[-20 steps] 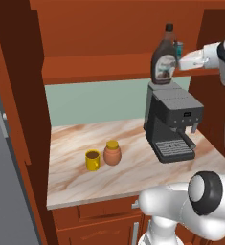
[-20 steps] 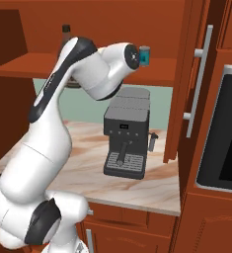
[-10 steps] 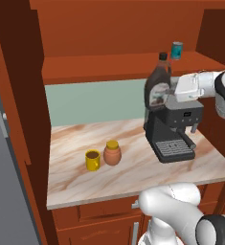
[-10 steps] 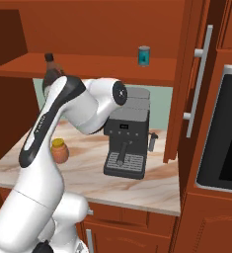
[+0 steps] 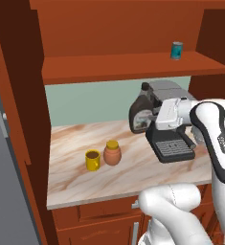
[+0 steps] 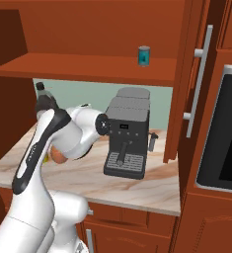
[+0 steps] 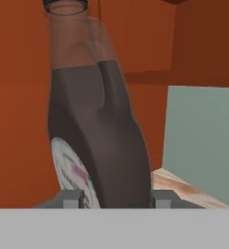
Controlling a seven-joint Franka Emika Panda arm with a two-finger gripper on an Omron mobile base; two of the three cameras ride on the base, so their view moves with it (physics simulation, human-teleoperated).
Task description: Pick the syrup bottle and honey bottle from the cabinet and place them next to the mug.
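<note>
Dark brown syrup bottle (image 5: 141, 115) sits pinched between the fingers of the gripper (image 5: 154, 116), held in the air above the counter (image 5: 75, 179) just left of the coffee machine (image 5: 170, 139). In the hand view the bottle (image 7: 96, 136) stands close against the fingertips (image 7: 72, 199), its white label low on one side. The honey bottle (image 5: 112, 152) stands on the counter just beside the mug (image 5: 92, 160). A teal can (image 5: 176, 50) stands on the shelf of the cabinet (image 5: 133, 67). From the right, the bottle's cap (image 6: 40, 87) rises behind the arm.
</note>
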